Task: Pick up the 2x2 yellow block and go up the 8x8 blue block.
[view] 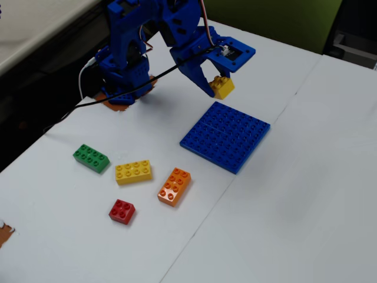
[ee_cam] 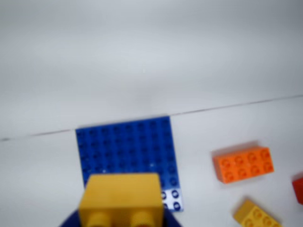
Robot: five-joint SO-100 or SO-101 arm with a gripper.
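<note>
My gripper (view: 219, 85) is shut on the 2x2 yellow block (view: 224, 87) and holds it in the air above the far edge of the 8x8 blue block (view: 225, 136). In the wrist view the yellow block (ee_cam: 121, 198) fills the bottom centre, studs towards the camera, with the dark blue jaws just showing on either side of it. The blue plate (ee_cam: 127, 146) lies on the white table right behind it. The block does not touch the plate.
In the fixed view a green 2x4 brick (view: 91, 158), a yellow 2x4 brick (view: 134, 171), an orange brick (view: 174, 186) and a red 2x2 brick (view: 122, 211) lie left of the plate. The arm's base (view: 121, 76) stands at the back left. A table seam (view: 283, 112) runs past the plate.
</note>
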